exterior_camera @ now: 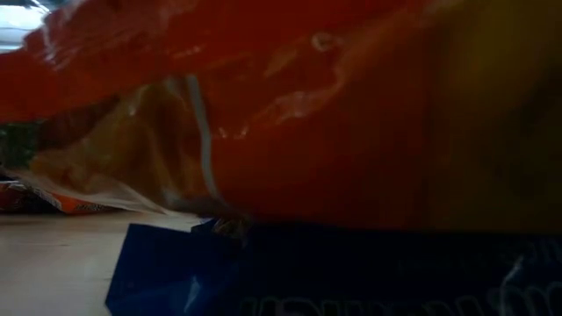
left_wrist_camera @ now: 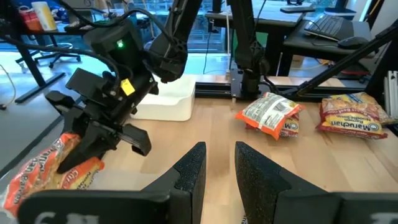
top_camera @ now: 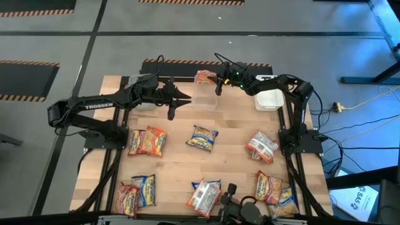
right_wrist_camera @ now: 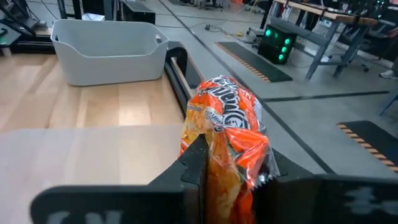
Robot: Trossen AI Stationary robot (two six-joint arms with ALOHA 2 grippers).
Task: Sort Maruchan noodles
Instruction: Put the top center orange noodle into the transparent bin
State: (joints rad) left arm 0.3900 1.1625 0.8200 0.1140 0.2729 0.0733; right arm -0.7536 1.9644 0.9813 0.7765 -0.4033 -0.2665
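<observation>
Orange-pink crinkly plastic noodle packet (right_wrist_camera: 225, 140) is pinched in the right gripper (top_camera: 217, 80) above the clear plastic bin (top_camera: 205, 97) at top centre. Left gripper (top_camera: 173, 100), jaws narrowly parted, holds nothing. Many packets (top_camera: 202, 137) remain unsorted across the wooden table (top_camera: 232, 147).

wood table (top_camera: 231, 156), clear bin (top_camera: 205, 95) at far edge centre, white bin (top_camera: 270, 99) to its right, grey floor (top_camera: 56, 37) with hazard-striped tape
</observation>
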